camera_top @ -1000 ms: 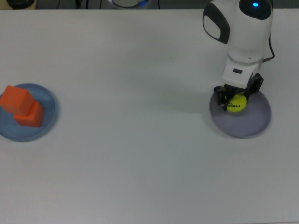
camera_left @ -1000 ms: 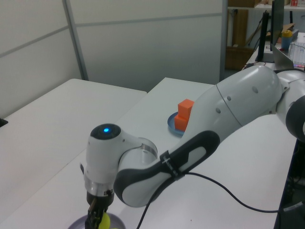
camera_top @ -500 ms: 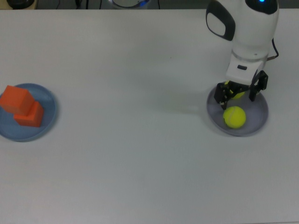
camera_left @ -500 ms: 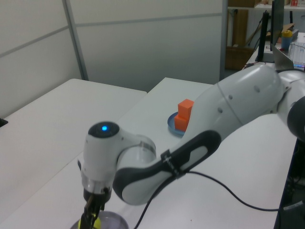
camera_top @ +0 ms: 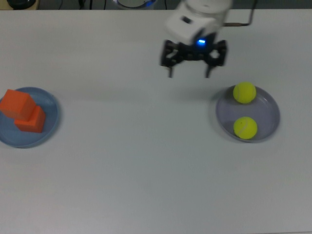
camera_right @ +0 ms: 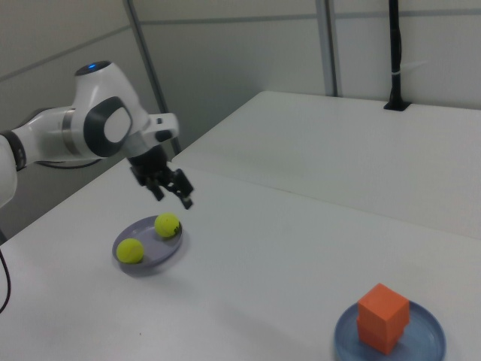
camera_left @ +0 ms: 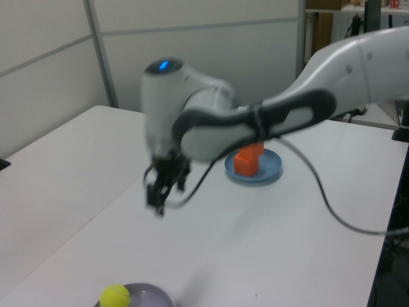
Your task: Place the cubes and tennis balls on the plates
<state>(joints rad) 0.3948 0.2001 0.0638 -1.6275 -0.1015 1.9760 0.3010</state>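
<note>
Tennis balls sit together on the purple plate (camera_top: 265, 127): in the top view we see one tennis ball (camera_top: 245, 127) near the plate's lower rim and the other tennis ball (camera_top: 244, 92) at its upper rim, the two apart from each other. In the right view both balls (camera_right: 130, 250) (camera_right: 167, 225) lie on that plate (camera_right: 150, 259), and in the left view we make out only one ball (camera_left: 115, 297) at the edge of the plate (camera_left: 150, 296), low in the frame. We find the gripper (camera_top: 189, 73) empty, its fingers spread wide and pointing down, hanging above bare table (camera_top: 146, 170). In the top view it lies up and to the top view's left of the purple plate, well clear of both balls; in the right view the gripper (camera_right: 172, 194) hangs high above the table without touching either ball. In the left view the gripper (camera_left: 161, 201) hangs over the table between the two plates. Farther off, at the top view's left edge, we see the blue plate (camera_top: 51, 124) carrying the cubes, one cube (camera_top: 17, 104) stacked askew on the other cube (camera_top: 32, 122). The right view shows the same stack (camera_right: 382, 316) on the blue plate (camera_right: 425, 342), well apart from the gripper, and the left view shows it partly behind the arm (camera_left: 287, 115).
</note>
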